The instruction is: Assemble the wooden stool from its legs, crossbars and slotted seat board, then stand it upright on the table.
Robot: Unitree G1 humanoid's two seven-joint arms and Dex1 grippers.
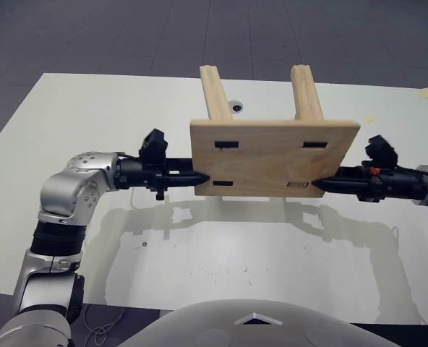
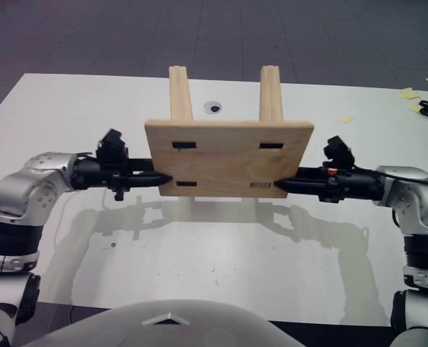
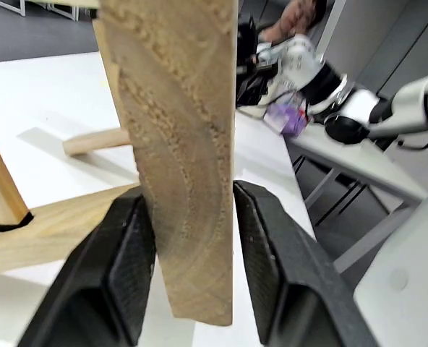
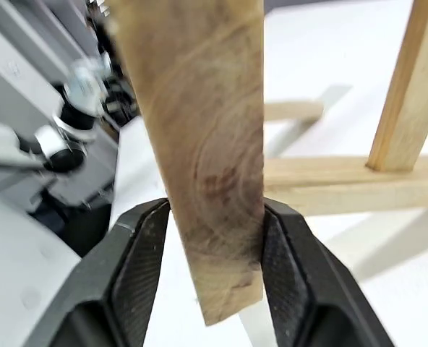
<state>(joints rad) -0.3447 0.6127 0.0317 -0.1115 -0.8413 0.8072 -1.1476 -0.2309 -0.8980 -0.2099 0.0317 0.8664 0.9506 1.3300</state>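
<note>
Both left gripper (image 1: 202, 178) and right gripper (image 1: 317, 185) clamp opposite seat board (image 1: 272, 155) edges | stiff, likely light wood | legs (image 1: 215, 94) weigh rearward, edge holds suit.

No readable writing turns up anywhere. One small dark mark (image 1: 297, 186) sits on the seat board (image 1: 272, 155), low near its right edge. It is one of the board's slots, not print.
</note>
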